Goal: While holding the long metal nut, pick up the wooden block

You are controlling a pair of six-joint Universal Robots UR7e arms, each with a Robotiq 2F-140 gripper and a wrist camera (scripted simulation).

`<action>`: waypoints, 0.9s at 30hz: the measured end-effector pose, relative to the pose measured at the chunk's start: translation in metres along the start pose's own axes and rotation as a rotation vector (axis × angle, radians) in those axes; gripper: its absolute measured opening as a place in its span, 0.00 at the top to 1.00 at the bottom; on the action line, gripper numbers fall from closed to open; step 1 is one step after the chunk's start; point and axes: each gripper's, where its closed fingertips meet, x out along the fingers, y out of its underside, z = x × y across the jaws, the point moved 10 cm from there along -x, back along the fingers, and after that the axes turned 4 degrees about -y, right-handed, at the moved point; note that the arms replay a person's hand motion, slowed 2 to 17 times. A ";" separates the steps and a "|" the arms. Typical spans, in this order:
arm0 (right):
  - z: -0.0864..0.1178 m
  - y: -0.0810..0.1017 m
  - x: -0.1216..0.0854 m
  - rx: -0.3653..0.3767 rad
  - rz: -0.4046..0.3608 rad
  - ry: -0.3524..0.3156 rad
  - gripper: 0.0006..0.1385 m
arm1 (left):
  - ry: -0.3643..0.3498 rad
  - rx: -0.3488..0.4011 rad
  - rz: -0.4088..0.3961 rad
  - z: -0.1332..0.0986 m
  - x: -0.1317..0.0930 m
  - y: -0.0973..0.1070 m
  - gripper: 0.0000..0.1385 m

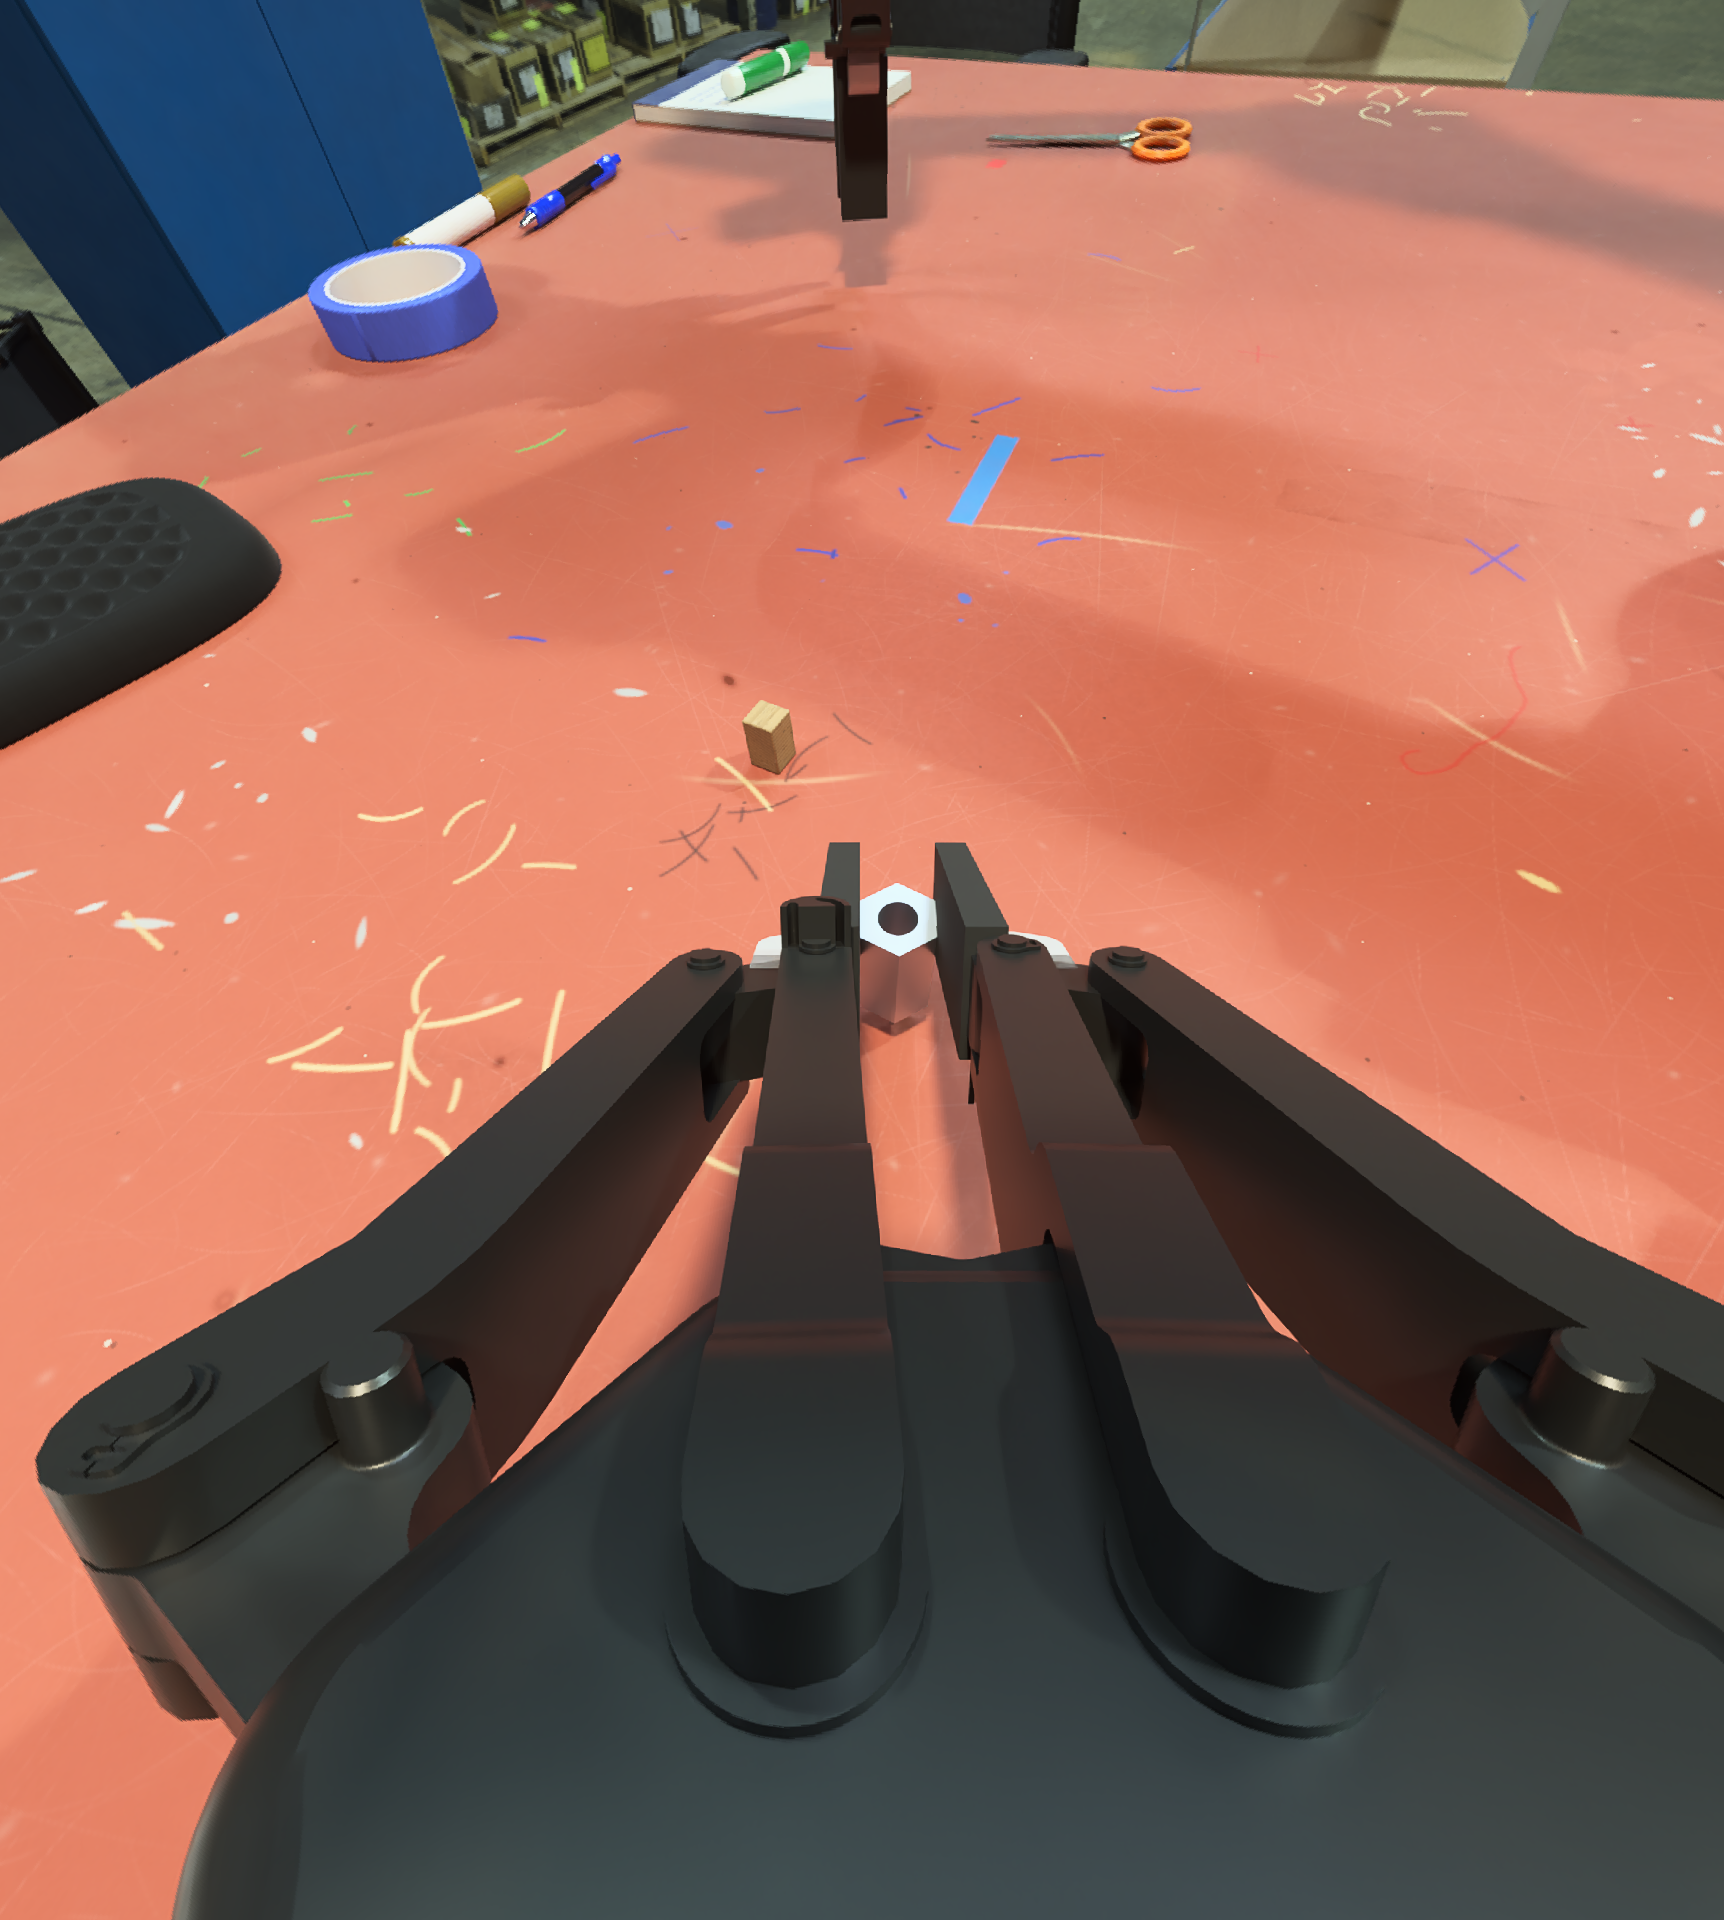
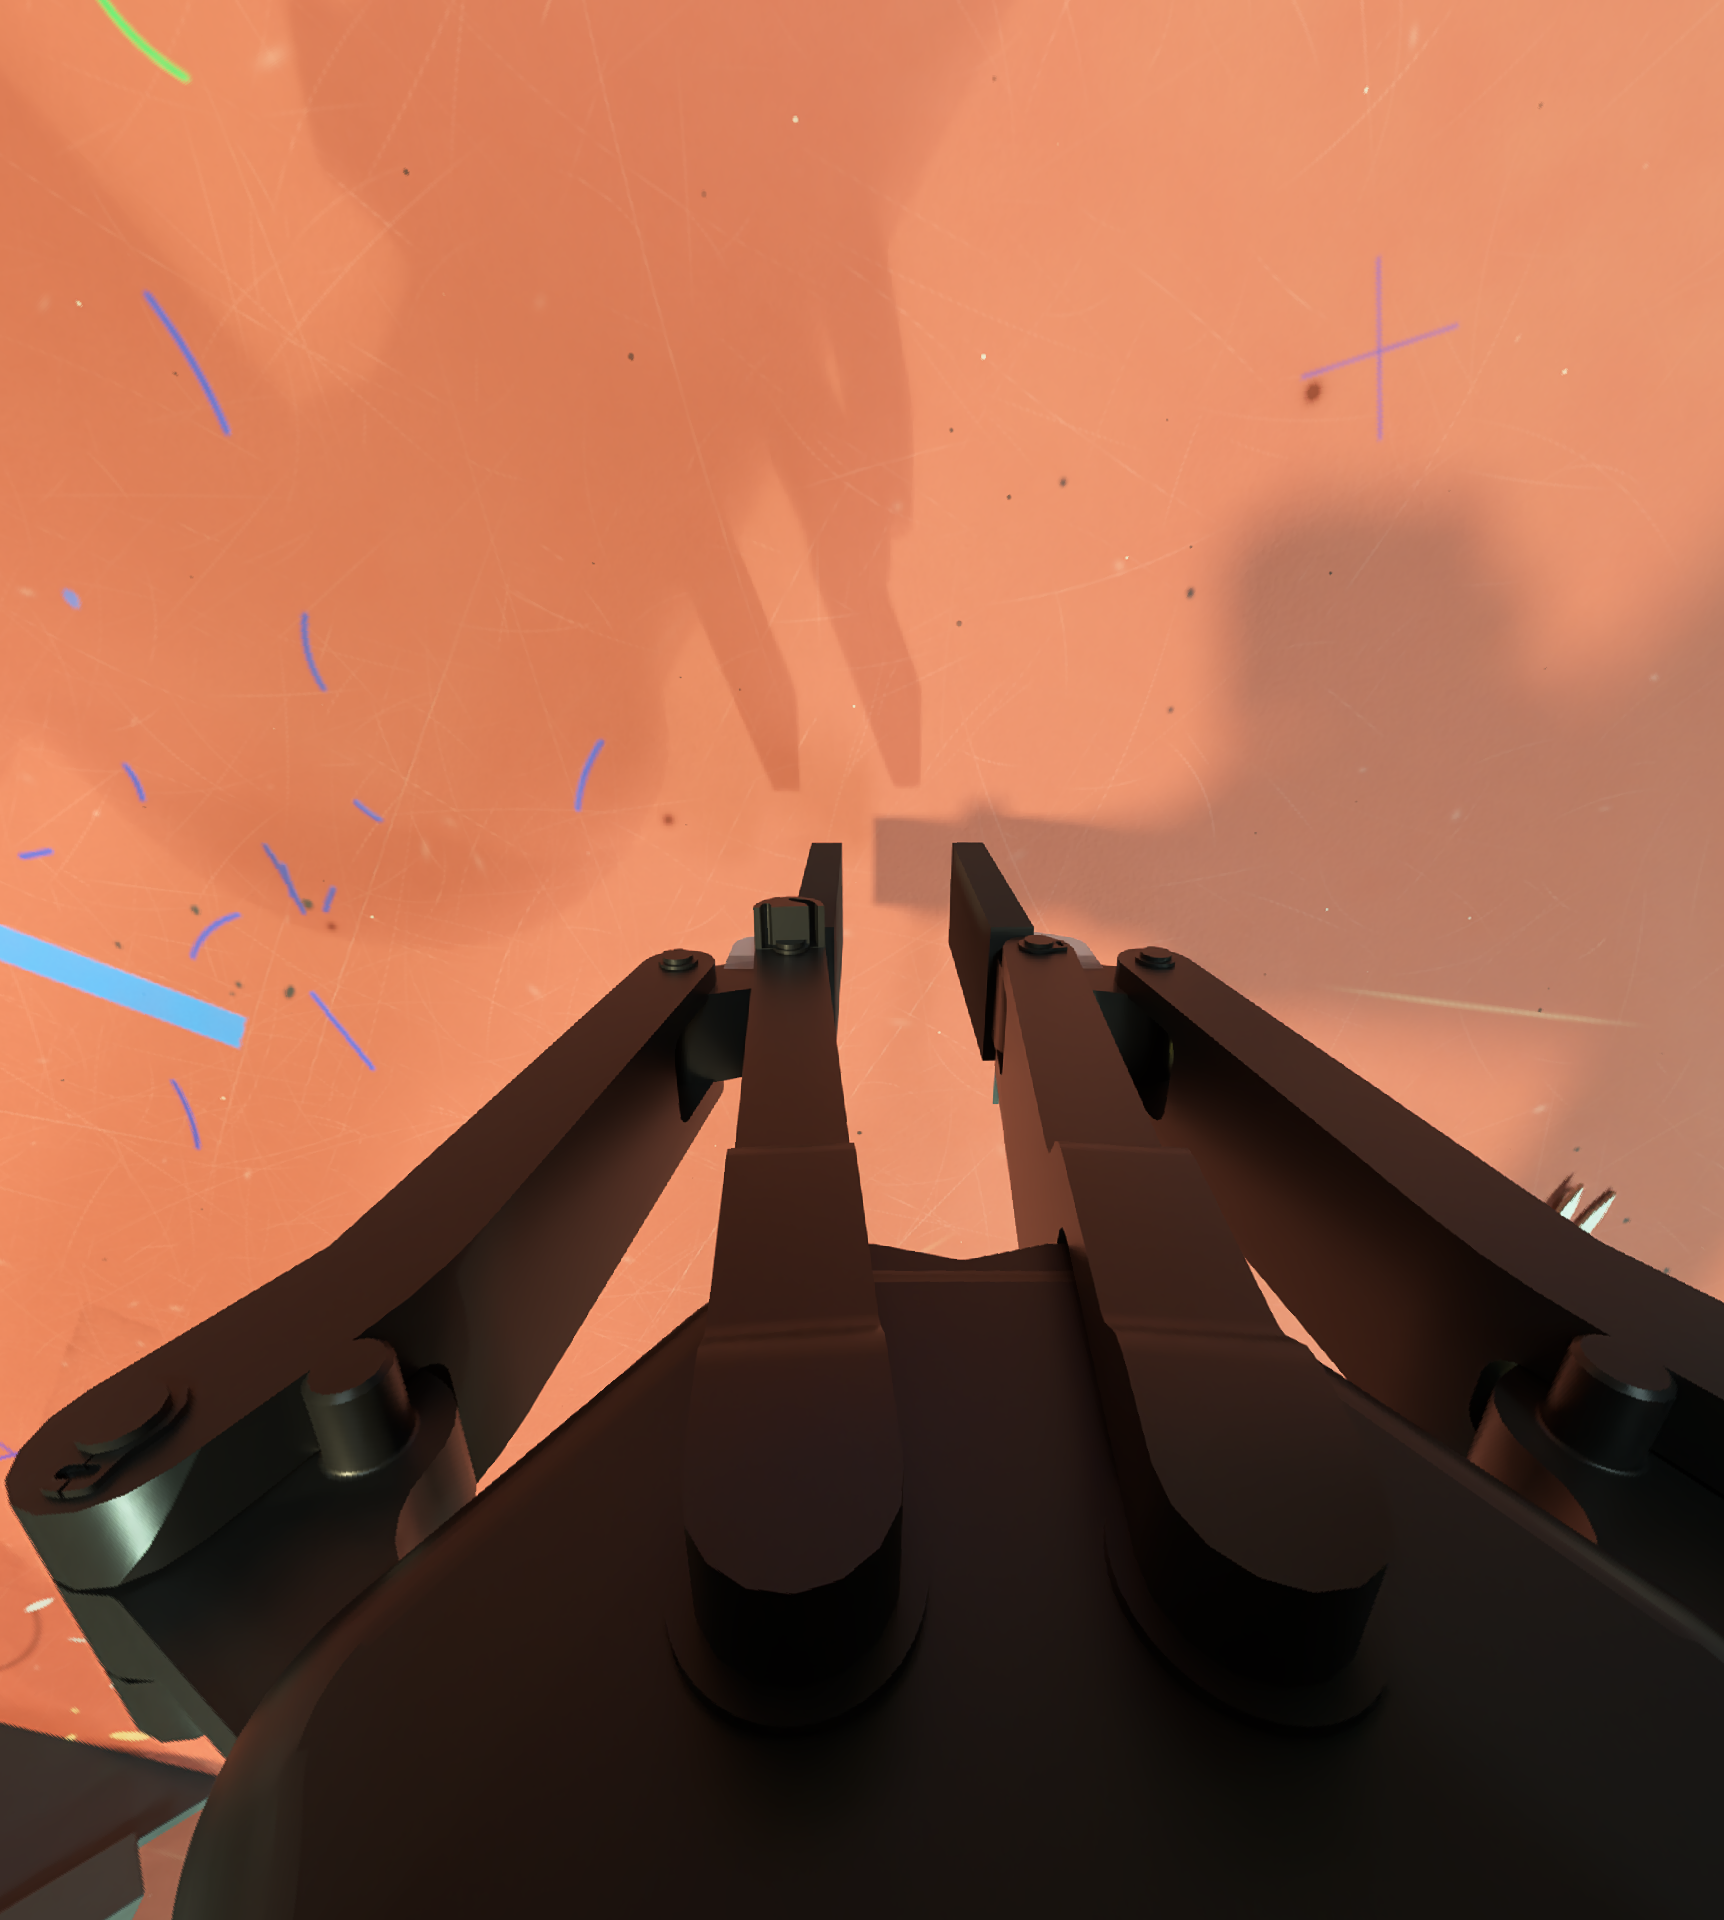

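left gripper [image 1: 897, 883]: clamped on the long metal nut [image 1: 896, 921] — hex end with its bore faces out along the fingers, the body runs back between the pads. The nut looks clear of the table [image 1: 1253, 312], judging by the gap under it.
right gripper [image 2: 896, 883]: fingers drawn close with a narrow gap, nothing between them. In the left wrist view it shows far off [image 1: 863, 197], hanging fingers-down over the far part of the table.
wooden block [image 1: 770, 736]: small, upright on the table, ahead of the left gripper's tips and a little to their left. Untouched, well apart from the right gripper. Not in the right wrist view at all — only bare table, pen marks and a blue tape strip [image 2: 105, 980] there.
done: nut hold looks secure, first half of the task is in place.
left: the whole block pickup. My read is the right gripper has to cross toward the block, spread its fingers wider, come down around it, close and lift, while the left keeps its clamp.
risk: block sits near the left gripper, so the right one needs a clean approach to avoid bumping it.
clutter: roll of blue tape [image 1: 403, 301], scissors [image 1: 1138, 138], pens [image 1: 567, 192], notepad [image 1: 785, 104] — all far from the block.
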 end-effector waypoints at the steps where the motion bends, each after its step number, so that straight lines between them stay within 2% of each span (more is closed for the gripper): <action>1: 0.000 0.000 0.001 0.001 0.002 0.003 0.80 | 0.000 -0.001 0.000 0.000 0.000 0.000 0.86; 8: -0.002 0.002 0.004 0.008 0.004 0.012 0.80 | 0.005 -0.008 -0.002 0.001 0.000 0.000 0.86; 18: 0.000 0.003 0.004 0.016 -0.040 -0.011 0.79 | 0.006 -0.022 -0.013 0.003 -0.002 0.000 0.86; 27: 0.001 0.004 0.000 0.019 -0.059 -0.003 0.74 | 0.013 -0.044 -0.022 0.004 -0.004 -0.001 0.86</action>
